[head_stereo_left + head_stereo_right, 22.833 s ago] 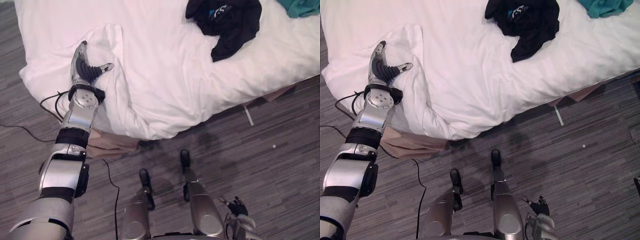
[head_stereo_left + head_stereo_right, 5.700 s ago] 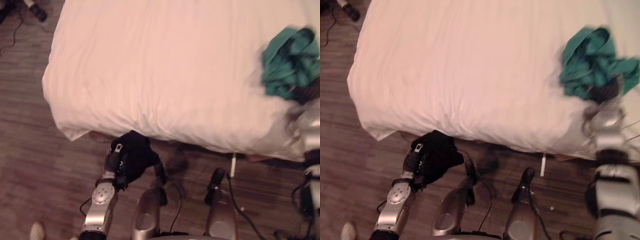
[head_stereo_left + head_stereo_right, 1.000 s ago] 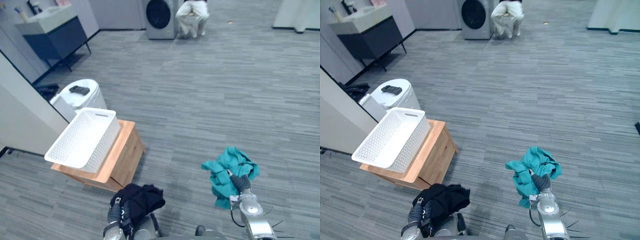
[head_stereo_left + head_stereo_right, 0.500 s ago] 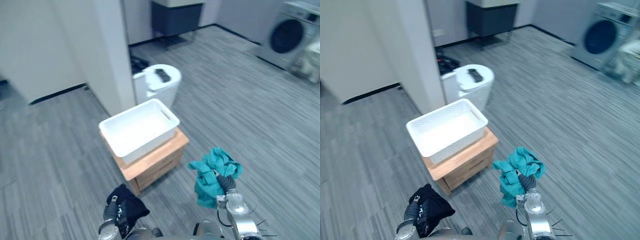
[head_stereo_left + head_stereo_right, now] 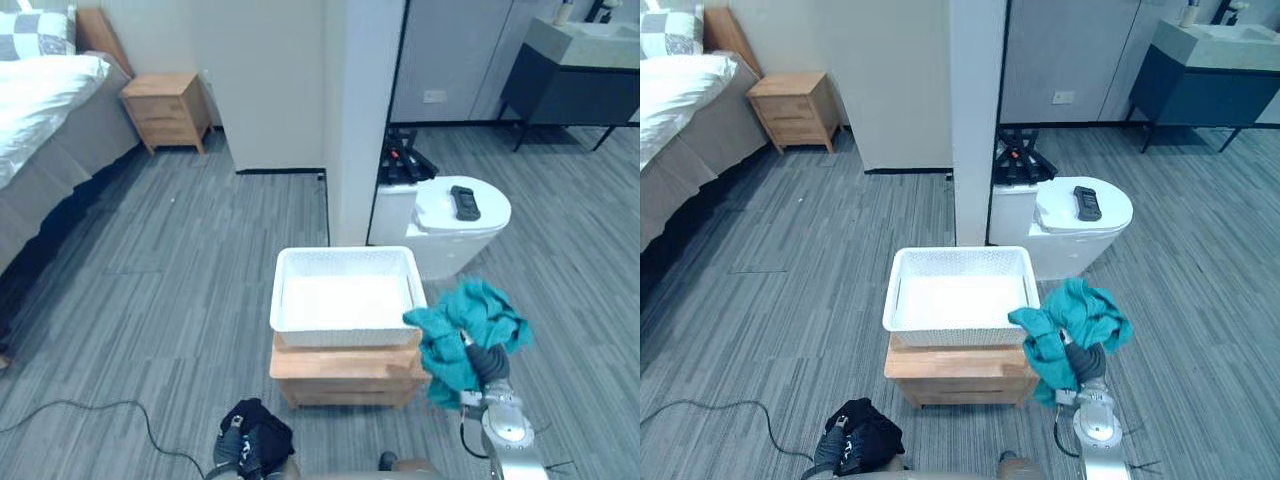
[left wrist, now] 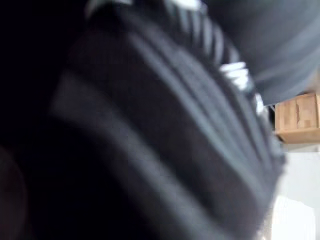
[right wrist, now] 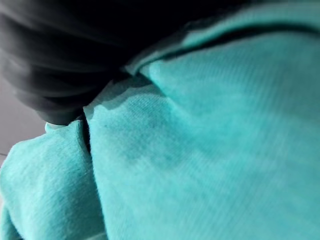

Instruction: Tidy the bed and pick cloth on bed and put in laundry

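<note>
My left hand is curled round a crumpled black cloth, bunched with no clear long axis. Ahead, a white perforated plastic basket sits on a low wooden stand. My right hand clamps a bunched teal cloth, which hangs lengthwise downward beside the basket.

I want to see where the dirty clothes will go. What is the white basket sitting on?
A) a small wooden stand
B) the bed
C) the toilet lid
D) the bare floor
A: the white basket rests on top of the small wooden stand, in front of the white toilet and well away from the bed.
</note>
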`<state>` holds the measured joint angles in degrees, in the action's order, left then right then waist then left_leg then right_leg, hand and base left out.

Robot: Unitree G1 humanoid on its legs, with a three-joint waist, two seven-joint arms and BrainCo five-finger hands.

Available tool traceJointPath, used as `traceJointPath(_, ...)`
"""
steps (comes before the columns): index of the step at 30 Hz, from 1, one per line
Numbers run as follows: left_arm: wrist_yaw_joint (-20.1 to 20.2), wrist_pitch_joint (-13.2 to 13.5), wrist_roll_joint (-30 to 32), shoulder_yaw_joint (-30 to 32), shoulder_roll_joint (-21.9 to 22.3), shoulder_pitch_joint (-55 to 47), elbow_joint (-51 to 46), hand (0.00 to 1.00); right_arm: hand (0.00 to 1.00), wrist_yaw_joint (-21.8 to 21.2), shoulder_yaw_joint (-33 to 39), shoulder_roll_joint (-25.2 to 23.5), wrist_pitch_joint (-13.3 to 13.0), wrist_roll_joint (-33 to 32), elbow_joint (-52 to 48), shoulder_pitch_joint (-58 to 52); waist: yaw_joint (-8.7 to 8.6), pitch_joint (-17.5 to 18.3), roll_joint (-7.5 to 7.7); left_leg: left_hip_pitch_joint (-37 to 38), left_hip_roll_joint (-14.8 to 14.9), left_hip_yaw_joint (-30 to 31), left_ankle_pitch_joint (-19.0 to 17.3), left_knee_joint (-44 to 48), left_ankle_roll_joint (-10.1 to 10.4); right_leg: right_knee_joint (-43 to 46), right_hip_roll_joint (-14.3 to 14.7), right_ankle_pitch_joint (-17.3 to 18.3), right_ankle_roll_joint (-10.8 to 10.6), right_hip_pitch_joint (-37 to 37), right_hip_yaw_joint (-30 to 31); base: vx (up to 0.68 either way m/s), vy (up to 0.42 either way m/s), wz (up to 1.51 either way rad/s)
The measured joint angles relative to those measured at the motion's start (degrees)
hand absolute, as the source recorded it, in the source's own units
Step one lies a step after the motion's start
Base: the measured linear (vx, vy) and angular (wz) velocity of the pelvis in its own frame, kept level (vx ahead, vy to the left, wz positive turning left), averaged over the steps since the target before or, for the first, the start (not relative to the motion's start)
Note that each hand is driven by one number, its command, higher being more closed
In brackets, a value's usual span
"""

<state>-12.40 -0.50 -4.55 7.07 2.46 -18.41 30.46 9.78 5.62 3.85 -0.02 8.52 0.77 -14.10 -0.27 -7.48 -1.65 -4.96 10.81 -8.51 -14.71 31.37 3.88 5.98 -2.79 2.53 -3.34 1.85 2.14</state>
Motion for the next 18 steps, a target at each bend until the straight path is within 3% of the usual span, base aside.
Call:
traceJointPath(1,0.02,0.47,0.01,-0.1,-0.02,0.73,-0.26,1.0,1.0,-0.07,0.23,0.42,0.02,0.03,0.25,1.27,0.05,0.06,-0.76,0.51,-1.7,0.06,1.94,-8.6,0.08,-0.13,0.56,-0.08,-0.15,-0.63,0.75,0.14,-0.022,-0.5)
traceJointPath(2,0.0,0.51,0.01,-0.15,-0.34,1.2,-0.22,1.0,1.0,-0.1,0.31,0.17,0.1,0.02,0.69,1.31,-0.05,0.22,-0.87,1.6,-1.73,-0.4,1.9,-10.05,-0.11,-0.36,0.53,-0.12,-0.21,-0.61,0.95,0.16,-0.015,-0.15)
traceJointPath(4,0.0,0.94,0.03,-0.75,-1.56,2.54,-0.55,1.0,1.0,-1.07,0.18,-0.88,0.35,0.01,0.8,0.63,-0.42,-0.48,1.1,3.35,-2.86,-1.4,3.19,-14.1,-0.64,-1.88,-0.56,-0.43,-0.67,-0.05,0.81,0.14,0.007,0.02)
traceJointPath(6,0.08,0.87,0.04,-1.25,-1.82,3.39,-0.31,1.0,1.0,-1.17,0.6,-1.0,0.38,0.03,0.8,0.43,-0.51,-0.34,1.62,4.42,-3.55,-2.34,4.01,-16.54,-0.88,-2.45,-1.33,-0.58,-0.91,0.09,0.48,0.06,0.052,-0.03)
traceJointPath(9,1.21,0.88,0.44,-3.31,-3.14,4.53,0.78,1.0,1.0,-1.15,2.1,-0.99,0.37,0.1,0.71,0.85,-1.97,-0.07,1.9,8.83,-5.96,-2.01,9.13,-26.65,-1.08,-2.89,-2.95,-0.7,-1.07,1.17,-0.93,0.04,0.015,0.24)
traceJointPath(14,1.26,0.89,0.99,-5.38,-5.32,6.43,3.41,1.0,1.0,-1.13,2.1,-0.69,0.37,0.24,0.1,3.12,-2.23,-0.02,2.18,10.61,-6.05,-1.46,12.56,-32.03,-0.29,-2.92,-2.81,-0.72,-1.12,0.75,-2.11,-0.03,-0.002,0.12)
traceJointPath(18,1.43,0.89,2.02,-5.44,-6.02,5.71,5.44,1.0,1.0,-1.24,-4.93,5.65,0.14,0.99,-0.13,11.27,-2.03,0.01,2.78,11.37,-5.89,-4.38,15.17,-36.74,0.32,-3.09,-2.01,-2.04,-1.31,-1.71,-0.15,-0.13,-0.02,-0.26)
